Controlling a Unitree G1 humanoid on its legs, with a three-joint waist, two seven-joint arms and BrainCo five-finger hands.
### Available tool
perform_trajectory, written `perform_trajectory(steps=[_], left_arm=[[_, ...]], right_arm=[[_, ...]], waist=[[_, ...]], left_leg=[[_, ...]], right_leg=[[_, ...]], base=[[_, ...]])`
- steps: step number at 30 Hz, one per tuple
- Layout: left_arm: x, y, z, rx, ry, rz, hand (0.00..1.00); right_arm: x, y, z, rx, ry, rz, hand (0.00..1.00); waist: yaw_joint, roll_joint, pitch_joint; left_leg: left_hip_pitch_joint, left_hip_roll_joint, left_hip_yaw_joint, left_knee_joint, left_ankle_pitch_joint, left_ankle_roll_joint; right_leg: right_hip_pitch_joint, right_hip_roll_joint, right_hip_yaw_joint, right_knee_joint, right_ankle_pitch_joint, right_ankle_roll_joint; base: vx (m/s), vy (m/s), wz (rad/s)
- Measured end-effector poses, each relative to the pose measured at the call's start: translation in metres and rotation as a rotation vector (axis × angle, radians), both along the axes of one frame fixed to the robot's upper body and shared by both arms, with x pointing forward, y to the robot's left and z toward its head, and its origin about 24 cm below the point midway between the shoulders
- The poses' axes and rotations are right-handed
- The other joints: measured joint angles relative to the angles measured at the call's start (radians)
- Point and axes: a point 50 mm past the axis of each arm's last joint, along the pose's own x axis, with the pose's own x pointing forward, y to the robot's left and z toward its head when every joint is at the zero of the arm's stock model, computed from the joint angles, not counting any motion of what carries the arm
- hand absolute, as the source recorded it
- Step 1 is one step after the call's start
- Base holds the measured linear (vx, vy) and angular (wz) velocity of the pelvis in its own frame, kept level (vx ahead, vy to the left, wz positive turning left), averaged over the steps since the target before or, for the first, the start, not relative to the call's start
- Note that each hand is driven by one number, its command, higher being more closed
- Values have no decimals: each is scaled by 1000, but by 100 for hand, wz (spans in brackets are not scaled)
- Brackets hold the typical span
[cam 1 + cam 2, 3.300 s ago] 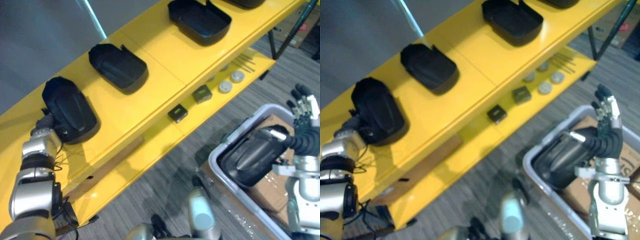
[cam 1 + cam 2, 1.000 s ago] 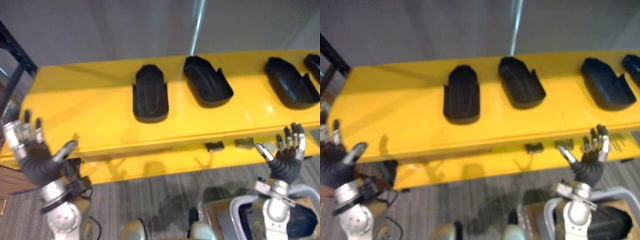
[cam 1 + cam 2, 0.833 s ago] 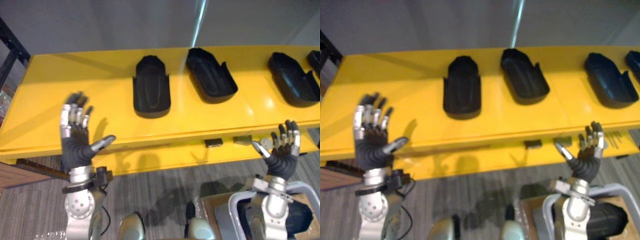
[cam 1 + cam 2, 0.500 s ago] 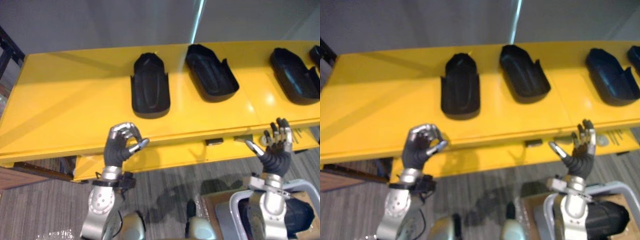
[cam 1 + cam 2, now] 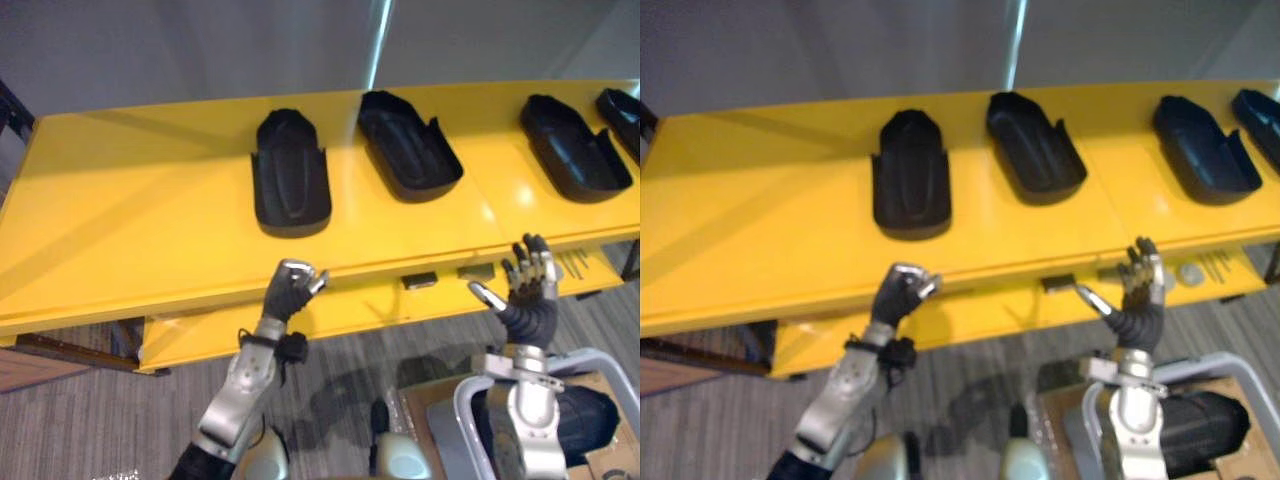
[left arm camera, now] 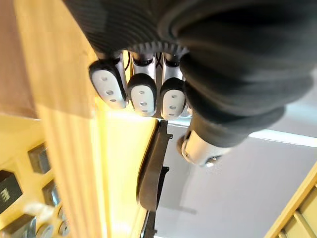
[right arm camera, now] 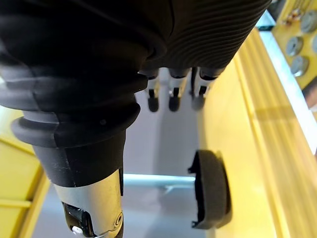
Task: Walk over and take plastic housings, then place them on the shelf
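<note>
Left hand (image 5: 290, 292) fisted, empty; right hand (image 5: 528, 295) splayed wide. Both near shelf (image 5: 130, 230) edge, so a careless turn could clip it.

No readable text, labels or numbers, neither on yellow shelf (image 5: 150, 220), nor on black housings (image 5: 291, 185)

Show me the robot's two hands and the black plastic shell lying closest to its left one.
left hand (image 5: 288, 292), left eye view, on its curled fingers.
right hand (image 5: 527, 303), left eye view, on the dark palm.
leftmost plastic housing (image 5: 291, 185), left eye view, on the middle of its surface.
</note>
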Motion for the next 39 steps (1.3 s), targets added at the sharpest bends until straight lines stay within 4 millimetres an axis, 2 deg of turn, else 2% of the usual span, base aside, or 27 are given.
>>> perform_trajectory(steps=[9, 16, 20, 30, 39], left_arm=[[21, -3, 18, 8, -88, 168, 100], [27, -3, 13, 13, -52, 215, 100], [33, 8, 0, 39, 14, 296, 100], [42, 24, -1, 36, 32, 420, 100], [53, 30, 13, 22, -7, 465, 100]], right_arm=[[3, 6, -10, 4, 43, 31, 0], [3, 5, -14, 2, 62, 26, 0], [4, 6, -14, -15, 63, 25, 0], [4, 4, -21, -12, 95, 16, 0], [9, 5, -19, -12, 80, 20, 0]], waist=[[-28, -9, -6], [-29, -25, -15], [-30, -26, -15], [-31, -29, -16], [-32, -47, -15]], left_leg=[[18, 7, 38, -9, 0, -3], [22, 4, 39, -19, 4, -4], [34, 2, 45, -34, 11, -6], [49, -1, 53, -57, 26, -10], [47, -2, 65, -57, 26, -10]], right_leg=[[-14, 11, 41, 1, 9, -8], [-15, 11, 42, 1, 10, -8], [-14, 11, 47, 1, 10, -8], [-14, 11, 52, 1, 13, -13], [-27, 11, 68, 5, 13, -13]], base=[[-3, 11, -13], [1, 2, -1], [8, 1, -4], [-2, 4, -1], [5, 25, -4]])
